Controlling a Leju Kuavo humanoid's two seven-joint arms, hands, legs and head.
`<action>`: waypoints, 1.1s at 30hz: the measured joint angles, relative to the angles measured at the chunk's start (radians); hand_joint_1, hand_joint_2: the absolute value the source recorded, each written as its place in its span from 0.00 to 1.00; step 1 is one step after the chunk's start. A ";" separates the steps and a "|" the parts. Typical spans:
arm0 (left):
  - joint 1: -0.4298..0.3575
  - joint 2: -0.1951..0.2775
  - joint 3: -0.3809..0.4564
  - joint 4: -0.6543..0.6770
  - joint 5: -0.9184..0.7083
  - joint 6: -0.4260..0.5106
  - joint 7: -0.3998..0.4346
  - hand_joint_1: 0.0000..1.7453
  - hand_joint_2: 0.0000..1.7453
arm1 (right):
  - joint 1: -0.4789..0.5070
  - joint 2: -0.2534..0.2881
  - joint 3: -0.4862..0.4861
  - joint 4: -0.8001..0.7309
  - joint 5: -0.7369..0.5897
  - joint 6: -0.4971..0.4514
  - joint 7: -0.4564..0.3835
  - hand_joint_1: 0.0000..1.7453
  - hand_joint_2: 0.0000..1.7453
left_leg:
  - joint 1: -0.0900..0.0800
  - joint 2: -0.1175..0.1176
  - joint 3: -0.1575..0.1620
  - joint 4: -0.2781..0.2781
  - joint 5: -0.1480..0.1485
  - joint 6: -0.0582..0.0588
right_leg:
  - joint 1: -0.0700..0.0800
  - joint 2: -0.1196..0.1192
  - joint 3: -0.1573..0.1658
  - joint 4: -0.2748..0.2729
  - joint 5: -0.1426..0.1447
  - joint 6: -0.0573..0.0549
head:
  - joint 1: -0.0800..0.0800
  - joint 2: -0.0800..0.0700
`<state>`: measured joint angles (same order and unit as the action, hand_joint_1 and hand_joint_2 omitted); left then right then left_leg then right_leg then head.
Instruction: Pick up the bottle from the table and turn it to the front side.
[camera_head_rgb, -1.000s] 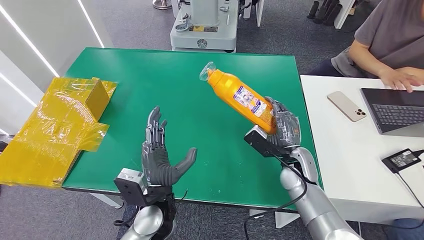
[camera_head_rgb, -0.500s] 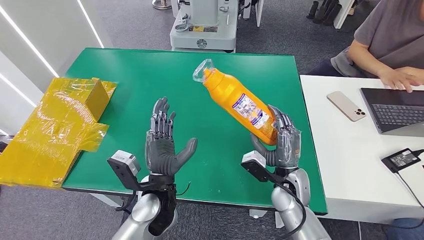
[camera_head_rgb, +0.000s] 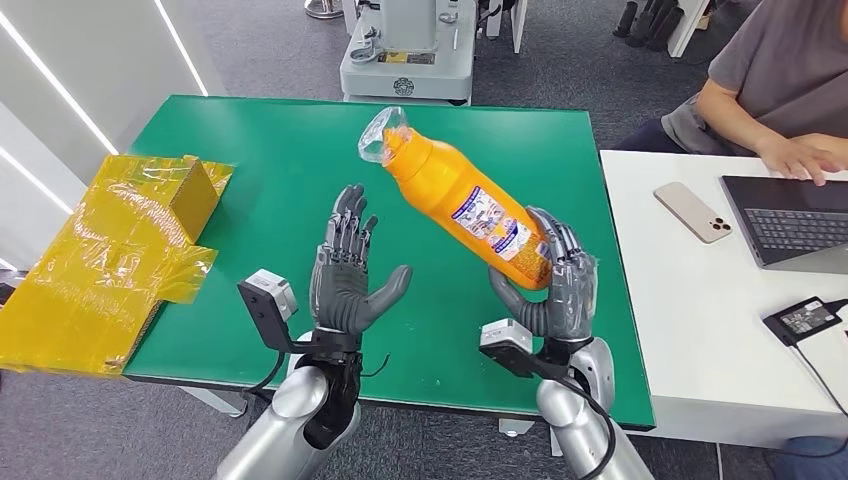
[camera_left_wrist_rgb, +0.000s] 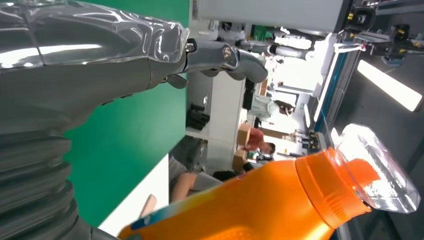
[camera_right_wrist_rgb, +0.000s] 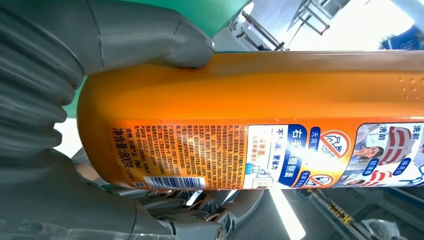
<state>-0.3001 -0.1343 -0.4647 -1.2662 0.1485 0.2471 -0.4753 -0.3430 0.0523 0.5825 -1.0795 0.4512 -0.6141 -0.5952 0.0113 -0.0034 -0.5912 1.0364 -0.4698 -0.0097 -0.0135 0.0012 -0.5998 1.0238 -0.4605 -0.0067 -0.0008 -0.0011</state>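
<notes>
An orange bottle (camera_head_rgb: 455, 200) with a clear plastic-wrapped cap is lifted above the green table (camera_head_rgb: 260, 160), tilted with its cap toward the far left. My right hand (camera_head_rgb: 555, 280) grips its base end. The printed back label (camera_right_wrist_rgb: 260, 155) with a barcode faces the right wrist camera, and my thumb (camera_right_wrist_rgb: 165, 35) presses the bottle's side. My left hand (camera_head_rgb: 345, 275) is raised beside the bottle with fingers spread, holding nothing. In the left wrist view the bottle's cap end (camera_left_wrist_rgb: 350, 185) hangs close to my left fingers (camera_left_wrist_rgb: 235, 52), not touching.
A box wrapped in yellow plastic lies over the table's left edge. To the right stands a white desk (camera_head_rgb: 690, 300) with a phone (camera_head_rgb: 692, 211), a laptop (camera_head_rgb: 790, 220) and a person (camera_head_rgb: 770, 80) typing. A grey machine base (camera_head_rgb: 405, 60) stands behind the table.
My right hand has carried the bottle left and toward me, its cap end swinging left. My left hand has risen and moved right, closer to the bottle.
</notes>
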 joint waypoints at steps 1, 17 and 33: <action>-0.005 0.000 -0.004 0.003 0.010 -0.010 -0.001 0.00 1.00 | 0.000 0.000 0.003 -0.001 0.005 0.013 0.001 1.00 1.00 | 0.000 0.000 0.000 0.000 0.000 0.000 | 0.000 0.000 0.000 0.000 0.000 0.000 | 0.000 0.000; -0.062 0.000 -0.027 0.011 0.041 -0.030 -0.004 0.00 1.00 | -0.024 0.000 0.039 0.021 0.049 0.145 0.028 1.00 1.00 | 0.000 0.000 0.000 0.000 0.000 0.000 | 0.000 0.000 0.000 0.000 0.000 0.000 | 0.000 0.000; -0.071 0.000 -0.027 0.021 0.045 -0.029 0.005 0.00 1.00 | -0.046 0.003 0.055 0.061 0.068 0.302 0.015 1.00 1.00 | 0.000 0.000 0.000 0.000 0.000 0.000 | 0.000 0.000 0.000 0.000 0.000 0.000 | 0.000 0.000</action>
<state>-0.3707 -0.1343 -0.4921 -1.2457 0.1938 0.2179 -0.4703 -0.3891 0.0550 0.6376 -1.0182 0.5189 -0.3123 -0.5799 0.0113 -0.0035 -0.5915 1.0364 -0.4698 -0.0097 -0.0135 0.0012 -0.5999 1.0239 -0.4605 -0.0067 -0.0007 -0.0011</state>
